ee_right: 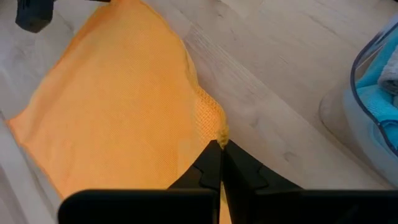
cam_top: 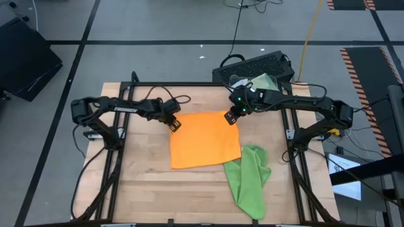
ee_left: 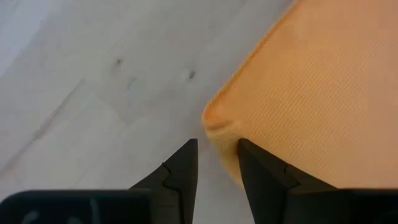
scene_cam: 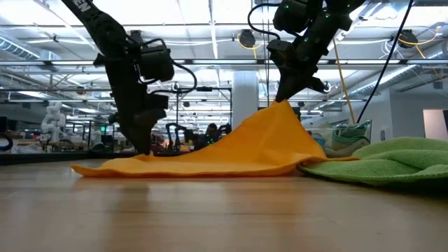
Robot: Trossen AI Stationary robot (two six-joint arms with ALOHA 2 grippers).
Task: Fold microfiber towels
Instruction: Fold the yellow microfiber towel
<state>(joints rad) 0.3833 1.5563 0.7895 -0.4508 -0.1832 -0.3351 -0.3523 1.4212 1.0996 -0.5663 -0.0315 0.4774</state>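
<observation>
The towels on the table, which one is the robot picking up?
The orange towel. The right gripper pinches one corner and lifts it, while the left gripper sits at another corner. The green towel lies crumpled beside it, untouched.

Wooden desk (cam_top: 145, 183) carries an orange towel (cam_top: 205, 142) spread near the middle and a crumpled green towel (cam_top: 250, 180) touching its edge.

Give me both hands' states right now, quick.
Left hand: open, fingers straddling the orange towel's corner on the table.
Right hand: shut on the orange towel's other far corner, lifted.
</observation>
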